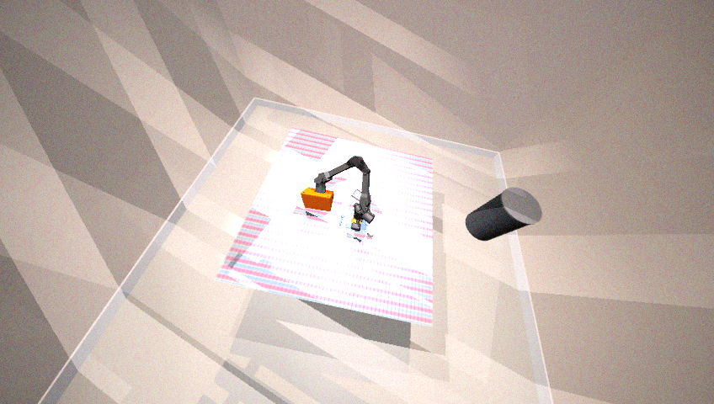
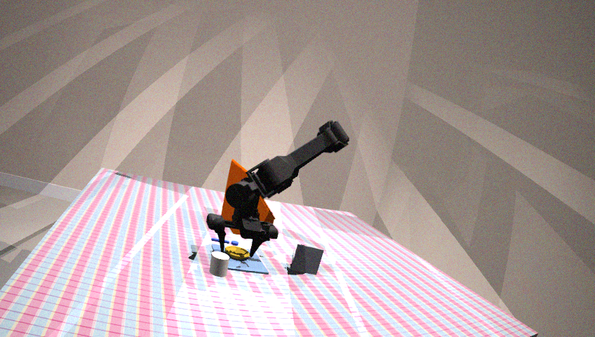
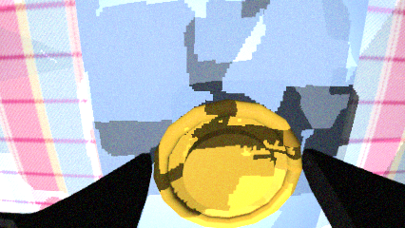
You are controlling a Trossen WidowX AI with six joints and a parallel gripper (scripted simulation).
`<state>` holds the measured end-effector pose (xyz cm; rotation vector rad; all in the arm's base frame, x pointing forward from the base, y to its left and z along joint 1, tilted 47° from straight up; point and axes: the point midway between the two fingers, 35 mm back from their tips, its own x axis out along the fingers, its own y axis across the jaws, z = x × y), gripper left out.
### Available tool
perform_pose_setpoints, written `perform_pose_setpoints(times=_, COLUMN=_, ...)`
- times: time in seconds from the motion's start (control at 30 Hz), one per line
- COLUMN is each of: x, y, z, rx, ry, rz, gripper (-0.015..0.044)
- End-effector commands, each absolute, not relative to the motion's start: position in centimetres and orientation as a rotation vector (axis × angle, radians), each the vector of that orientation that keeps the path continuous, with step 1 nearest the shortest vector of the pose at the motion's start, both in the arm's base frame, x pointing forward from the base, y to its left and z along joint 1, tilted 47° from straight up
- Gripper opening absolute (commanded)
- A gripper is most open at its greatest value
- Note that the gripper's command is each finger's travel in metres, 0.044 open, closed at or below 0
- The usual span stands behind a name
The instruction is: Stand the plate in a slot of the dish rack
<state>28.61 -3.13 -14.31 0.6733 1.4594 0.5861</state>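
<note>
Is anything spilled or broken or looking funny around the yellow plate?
No, nothing looks spilled or broken. The yellow plate looks whole, over the blue mat. The dark patches on them look like shadows.

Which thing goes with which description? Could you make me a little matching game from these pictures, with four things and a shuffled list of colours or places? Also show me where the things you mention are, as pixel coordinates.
Things
1. Plate point(image 2: 237, 252) point(image 3: 228, 171)
2. Gripper point(image 2: 238, 253) point(image 3: 227, 160)
3. Short cylinder on the cloth point(image 2: 218, 265)
4. Big block behind the gripper point(image 2: 231, 183) point(image 1: 317, 201)

Descriptions
A. Light grey, in front of the blue board point(image 2: 255, 267) point(image 3: 133, 62)
B. Orange
C. Yellow, round
D. Open, one finger on each side of something round

Right pairs: 1-C, 2-D, 3-A, 4-B
</note>
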Motion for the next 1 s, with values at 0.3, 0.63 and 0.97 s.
perform_pose_setpoints(times=0.3, x=28.5, y=-3.0, z=-14.3, rx=0.682, ry=1.460, rz=0.585, gripper=0.0346)
perform_pose_setpoints(times=0.63, x=29.0, y=-4.7, z=-13.2, rx=0.679, ry=1.460, rz=0.579, gripper=0.0162)
perform_pose_setpoints(times=0.97, x=29.5, y=-9.9, z=-9.1, rx=0.684, ry=1.452, rz=0.555, gripper=0.0000)
